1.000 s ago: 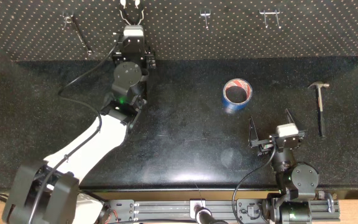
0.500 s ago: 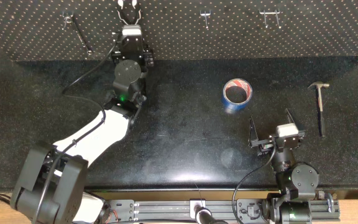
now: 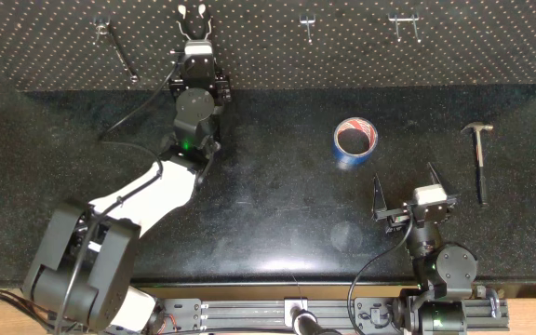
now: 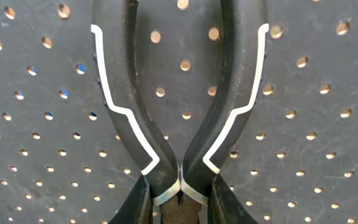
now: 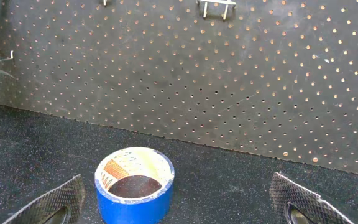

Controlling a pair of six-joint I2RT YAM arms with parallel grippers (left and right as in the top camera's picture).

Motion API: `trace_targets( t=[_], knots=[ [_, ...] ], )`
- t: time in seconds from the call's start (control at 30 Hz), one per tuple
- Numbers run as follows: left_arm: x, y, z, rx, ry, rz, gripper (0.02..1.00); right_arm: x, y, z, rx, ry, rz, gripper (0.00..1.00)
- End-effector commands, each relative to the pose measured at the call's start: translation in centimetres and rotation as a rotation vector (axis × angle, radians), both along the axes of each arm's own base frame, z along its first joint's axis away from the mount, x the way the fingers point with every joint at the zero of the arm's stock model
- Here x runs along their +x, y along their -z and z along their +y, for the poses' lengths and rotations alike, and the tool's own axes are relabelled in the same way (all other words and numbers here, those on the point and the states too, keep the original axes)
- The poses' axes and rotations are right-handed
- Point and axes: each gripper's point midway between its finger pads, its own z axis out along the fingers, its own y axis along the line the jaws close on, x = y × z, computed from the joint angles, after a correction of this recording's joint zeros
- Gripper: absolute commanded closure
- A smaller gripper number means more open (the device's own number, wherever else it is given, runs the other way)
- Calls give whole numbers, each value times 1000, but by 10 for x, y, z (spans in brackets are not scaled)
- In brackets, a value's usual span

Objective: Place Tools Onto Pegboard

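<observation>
We see our left arm point(image 3: 147, 200) with a white link, round black joints, a green light point(image 3: 185, 143) and a black cable point(image 3: 119, 123). Our right arm point(image 3: 440, 265) is black; the right gripper point(image 3: 405, 191) carries a pale block and cross-hatched jaws.

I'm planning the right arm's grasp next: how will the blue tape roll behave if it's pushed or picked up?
The tape roll lies flat, hole up, so a push would probably slide it rather than roll it. As a hollow ring it is likely light and fairly stiff. Tipped onto its rim during a lift, it could roll away.
</observation>
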Motion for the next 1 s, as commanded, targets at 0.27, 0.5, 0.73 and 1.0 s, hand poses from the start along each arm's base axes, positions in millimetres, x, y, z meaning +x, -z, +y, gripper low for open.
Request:
trace_targets(
  t=[0.27,0.5,0.73,1.0],
  knots=[
    [4,13,2,-9,-14,16,991,0,1,1,-14,-6,-5,25],
    [5,26,0,-26,-14,39,991,0,1,1,-14,-6,-5,25],
    [5,28,2,-44,-26,42,989,0,1,1,-14,-6,-5,25],
    [6,43,2,-67,-32,75,989,0,1,1,-14,-6,-5,25]
  ],
)
